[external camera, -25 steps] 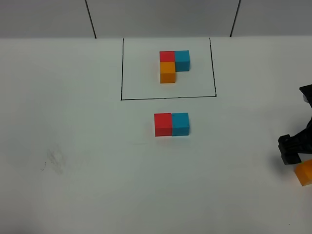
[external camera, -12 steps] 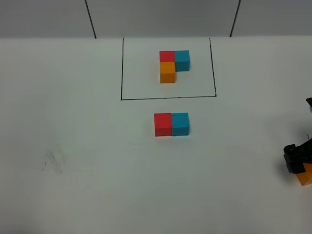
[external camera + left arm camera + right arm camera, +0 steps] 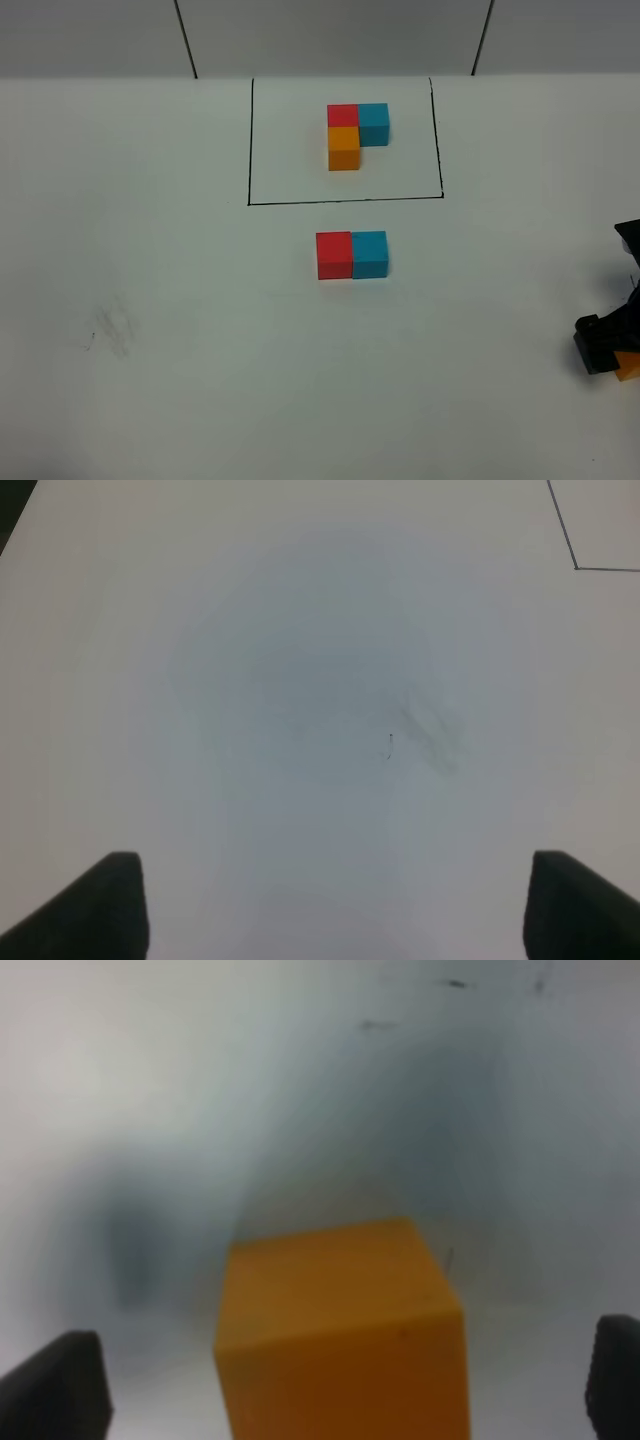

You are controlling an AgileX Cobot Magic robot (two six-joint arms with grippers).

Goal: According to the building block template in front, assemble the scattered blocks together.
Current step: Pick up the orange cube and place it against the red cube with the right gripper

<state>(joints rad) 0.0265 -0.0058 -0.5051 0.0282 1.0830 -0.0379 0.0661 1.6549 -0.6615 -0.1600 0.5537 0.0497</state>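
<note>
The building block template [image 3: 357,135] is a red, blue and orange L inside a black drawn rectangle at the back of the table. In front of it, a red block [image 3: 334,255] and a light blue block [image 3: 369,254] sit side by side, touching. The orange block [image 3: 630,367] lies at the far right edge, largely covered by my right gripper [image 3: 612,352]. In the right wrist view the orange block [image 3: 340,1330] sits between the open fingertips [image 3: 55,1385] with a gap on each side. My left gripper [image 3: 335,910] is open over bare table.
A faint grey smudge [image 3: 110,330] marks the table at the left and also shows in the left wrist view as a smudge [image 3: 425,730]. A corner of the black rectangle line [image 3: 575,560] shows there too. A wall with dark seams runs behind the table.
My right gripper has moved toward the front edge and come down around the orange block, covering more of it. The red and blue blocks and the template have not moved.
</note>
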